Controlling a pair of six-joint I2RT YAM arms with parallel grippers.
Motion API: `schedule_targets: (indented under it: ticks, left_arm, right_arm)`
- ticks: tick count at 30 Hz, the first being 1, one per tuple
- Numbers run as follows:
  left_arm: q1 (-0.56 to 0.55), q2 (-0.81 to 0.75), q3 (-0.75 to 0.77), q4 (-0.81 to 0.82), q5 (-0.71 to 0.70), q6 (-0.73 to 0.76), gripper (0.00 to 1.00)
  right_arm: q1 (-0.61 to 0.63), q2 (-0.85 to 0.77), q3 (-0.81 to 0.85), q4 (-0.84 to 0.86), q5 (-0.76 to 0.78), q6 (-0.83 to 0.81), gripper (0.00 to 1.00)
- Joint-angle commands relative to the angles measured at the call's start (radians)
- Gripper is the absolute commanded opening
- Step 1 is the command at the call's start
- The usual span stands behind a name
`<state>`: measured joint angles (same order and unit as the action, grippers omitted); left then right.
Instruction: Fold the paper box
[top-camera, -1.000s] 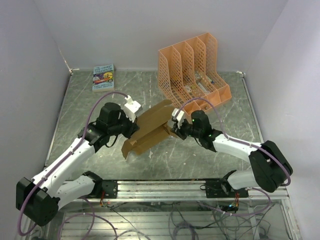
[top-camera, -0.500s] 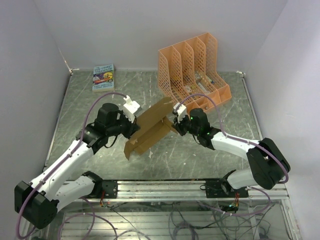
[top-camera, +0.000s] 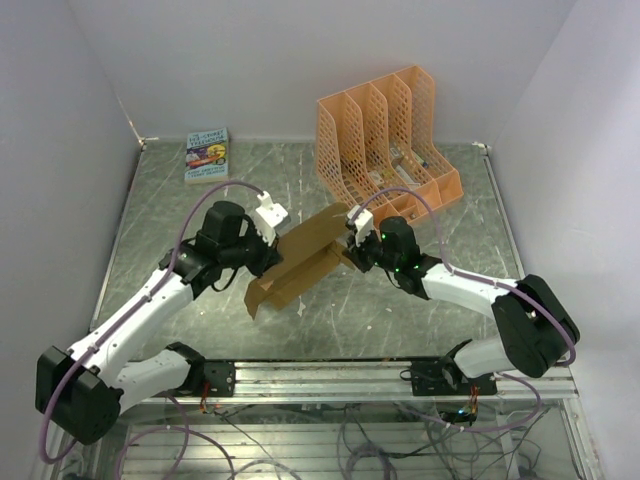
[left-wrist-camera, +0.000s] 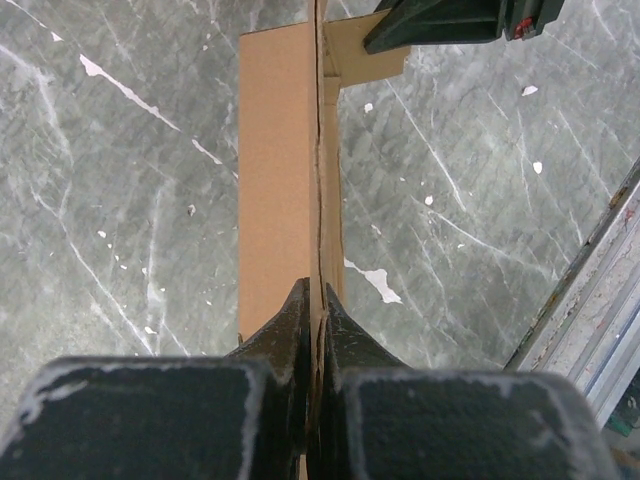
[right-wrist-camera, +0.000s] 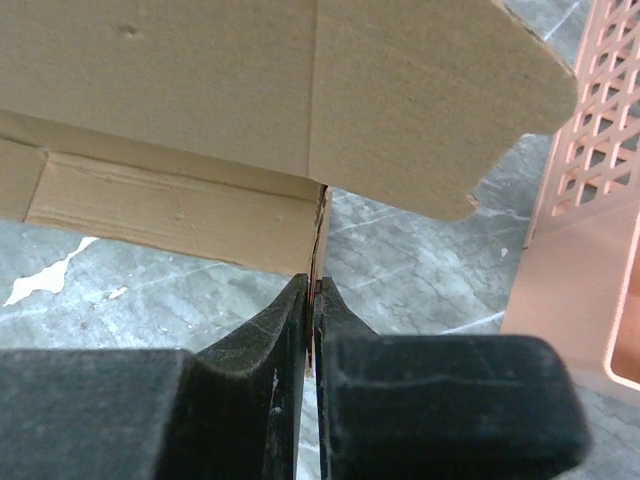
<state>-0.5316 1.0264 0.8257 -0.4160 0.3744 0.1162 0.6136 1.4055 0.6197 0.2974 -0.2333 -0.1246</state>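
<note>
From above, the partly folded paper box (top-camera: 300, 262) is at the middle of the table (top-camera: 160, 200), slanting from near left to far right between the two arms. The left gripper (top-camera: 272, 248) meets its left side and the right gripper (top-camera: 350, 248) its far right end. An orange rack (top-camera: 390, 140) stands far right, and a book (top-camera: 207, 154) lies far left.

In the left wrist view, the left gripper (left-wrist-camera: 315, 305) is clamped on a thin upright edge of the box (left-wrist-camera: 280, 150). The right gripper's dark fingers (left-wrist-camera: 440, 25) show at the far end.

In the right wrist view, the right gripper (right-wrist-camera: 312, 295) pinches a thin cardboard wall of the box (right-wrist-camera: 200, 80). The rack (right-wrist-camera: 590, 250) is just to the right.
</note>
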Motion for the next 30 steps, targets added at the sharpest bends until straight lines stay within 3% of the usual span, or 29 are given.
schedule_targets:
  ticks: [1, 7, 11, 17, 23, 26, 30]
  left_arm:
    - [0.002, 0.025, 0.034, -0.044, 0.024, 0.018, 0.07]
    - [0.002, 0.05, 0.049, -0.049, 0.026, 0.02, 0.07]
    - [0.002, 0.052, 0.059, -0.054, 0.019, 0.025, 0.07]
    - [0.002, 0.046, 0.061, -0.055, 0.02, 0.024, 0.07]
    - [0.002, 0.046, 0.055, -0.053, 0.027, 0.026, 0.07]
    - [0.002, 0.042, 0.051, -0.051, 0.03, 0.028, 0.07]
    - [0.002, 0.036, 0.05, -0.049, 0.034, 0.029, 0.07]
  right_arm:
    - [-0.002, 0.006, -0.016, 0.037, -0.046, 0.025, 0.08]
    - [-0.005, 0.008, -0.019, 0.033, -0.08, 0.029, 0.15]
    - [-0.013, 0.001, -0.019, 0.019, -0.127, 0.027, 0.25]
    - [-0.127, 0.006, 0.0, -0.045, -0.364, 0.056, 0.44]
    - [-0.29, 0.114, 0.041, -0.063, -0.648, 0.129, 0.5]
    - [-0.314, 0.132, 0.07, -0.087, -0.713, 0.11, 0.54]
    - [-0.353, 0.039, 0.049, -0.05, -0.725, 0.075, 0.62]
